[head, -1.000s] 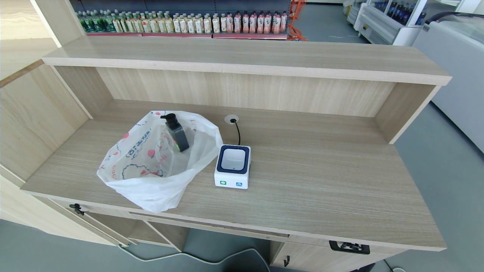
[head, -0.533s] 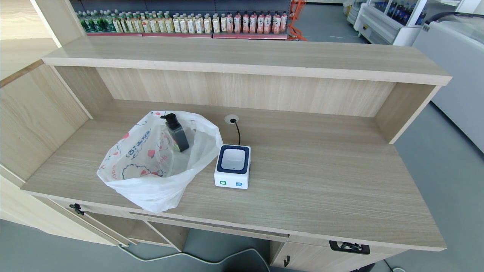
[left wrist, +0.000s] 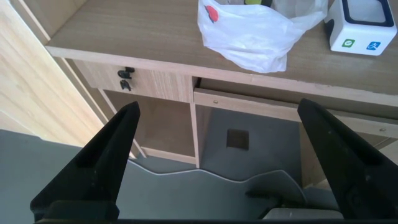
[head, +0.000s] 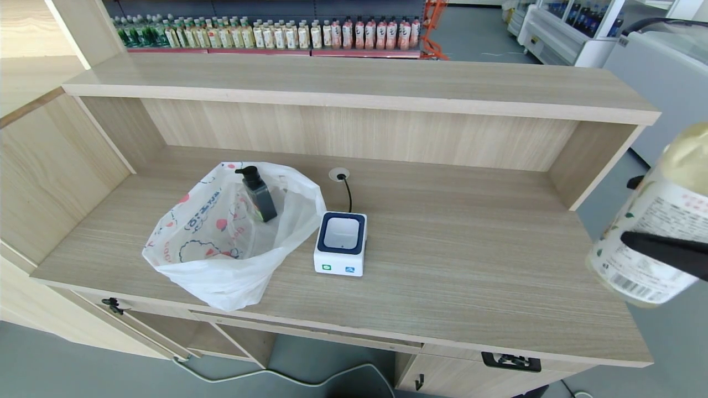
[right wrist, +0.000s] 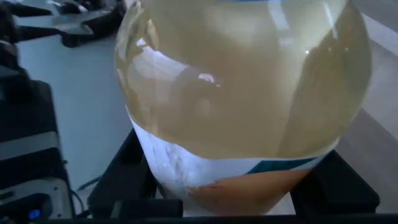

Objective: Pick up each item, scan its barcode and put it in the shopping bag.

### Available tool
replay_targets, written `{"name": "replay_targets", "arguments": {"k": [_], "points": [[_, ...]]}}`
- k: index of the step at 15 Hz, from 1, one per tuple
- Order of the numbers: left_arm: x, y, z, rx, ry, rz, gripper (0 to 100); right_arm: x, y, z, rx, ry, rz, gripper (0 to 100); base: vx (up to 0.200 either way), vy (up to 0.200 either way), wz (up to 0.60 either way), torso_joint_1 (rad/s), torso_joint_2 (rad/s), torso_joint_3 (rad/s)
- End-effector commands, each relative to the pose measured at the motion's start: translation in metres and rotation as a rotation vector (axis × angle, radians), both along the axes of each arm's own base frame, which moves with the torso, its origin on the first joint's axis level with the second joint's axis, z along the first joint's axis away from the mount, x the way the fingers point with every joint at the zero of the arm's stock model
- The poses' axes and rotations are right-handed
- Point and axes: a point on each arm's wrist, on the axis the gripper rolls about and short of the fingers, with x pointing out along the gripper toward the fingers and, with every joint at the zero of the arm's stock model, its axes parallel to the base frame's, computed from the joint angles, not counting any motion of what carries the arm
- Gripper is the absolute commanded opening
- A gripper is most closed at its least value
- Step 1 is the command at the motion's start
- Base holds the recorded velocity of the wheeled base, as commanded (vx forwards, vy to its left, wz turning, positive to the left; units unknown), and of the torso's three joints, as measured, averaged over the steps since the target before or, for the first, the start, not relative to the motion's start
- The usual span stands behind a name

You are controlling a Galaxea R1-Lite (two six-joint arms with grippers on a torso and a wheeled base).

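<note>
The worktop [head: 470,265] lies ahead of the left end effector [left wrist: 219,107], which is spread and empty, with the shopping bag [head: 221,243] nearest it. The right end effector [right wrist: 230,186] pinches a drink bottle [head: 652,232]. The scanner [head: 341,243] and the bagged pump bottle [head: 259,196] sit well to its left.

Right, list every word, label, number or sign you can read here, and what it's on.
No words or numbers can be read.
shopping bag: blue printed characters, too blurred.
scanner: one green and one blue icon on its front, no text legible.
bottle: barcode and fine print, too small.
shelf bottles: labels too small.
</note>
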Motion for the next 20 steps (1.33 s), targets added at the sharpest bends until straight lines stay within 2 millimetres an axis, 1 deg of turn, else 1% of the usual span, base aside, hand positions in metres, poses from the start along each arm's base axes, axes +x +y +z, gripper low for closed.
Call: {"name": "replay_targets", "arguments": {"k": [1,2,3,4,7,9,14,20], "points": [[0.0,0.0,0.0,0.0,-0.001,0.0,100,0.049,-0.022,-0.032,-0.224,-0.028,-0.427,0,0.0,0.0,0.0,0.0,0.0,0.0],[0.0,0.0,0.0,0.0,-0.001,0.0,100,0.053,-0.02,-0.031,-0.237,-0.059,-0.419,0,0.0,0.0,0.0,0.0,0.0,0.0],[0.0,0.0,0.0,0.0,-0.001,0.0,100,0.058,-0.019,-0.029,-0.283,-0.136,-0.416,0,0.0,0.0,0.0,0.0,0.0,0.0],[0.0,0.0,0.0,0.0,-0.001,0.0,100,0.062,-0.022,-0.029,-0.327,-0.188,-0.433,0,0.0,0.0,0.0,0.0,0.0,0.0],[0.0,0.0,0.0,0.0,-0.001,0.0,100,0.065,-0.022,-0.035,-0.335,-0.241,-0.441,0,0.0,0.0,0.0,0.0,0.0,0.0],[0.0,0.0,0.0,0.0,-0.001,0.0,100,0.065,-0.022,-0.04,-0.348,-0.25,-0.436,0,0.0,0.0,0.0,0.0,0.0,0.0],[0.0,0.0,0.0,0.0,-0.001,0.0,100,0.064,-0.022,-0.039,-0.387,-0.291,-0.437,0,0.0,0.0,0.0,0.0,0.0,0.0],[0.0,0.0,0.0,0.001,0.001,0.0,100,0.061,-0.022,-0.045,-0.399,-0.277,-0.433,0,0.0,0.0,0.0,0.0,0.0,0.0]]}}
